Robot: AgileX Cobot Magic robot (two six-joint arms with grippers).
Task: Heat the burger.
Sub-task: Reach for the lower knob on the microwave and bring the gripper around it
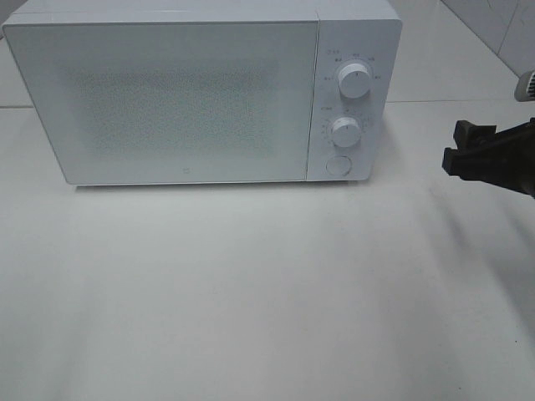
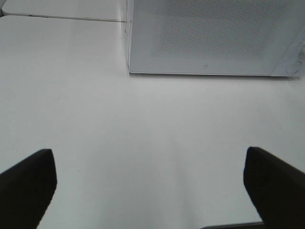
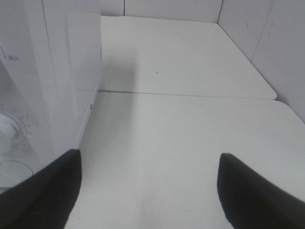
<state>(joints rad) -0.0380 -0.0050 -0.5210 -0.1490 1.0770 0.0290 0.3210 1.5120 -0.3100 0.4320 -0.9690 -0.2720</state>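
White table [image 1: 251, 317] bears a closed microwave [image 1: 167, 100] near right gripper [image 1: 454, 147].

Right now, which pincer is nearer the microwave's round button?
Right. The right pincer hangs just off the microwave on the button side. The left pincer sits back from its front, out of the high view.

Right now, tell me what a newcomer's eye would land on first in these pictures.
The big white microwave dominates the scene. It stands at the back of the white table with its door shut, and its upper knob and lower knob sit on the right-hand panel. The black right tool pokes in from the right edge, open and empty, beside that panel. No burger shows in any view.
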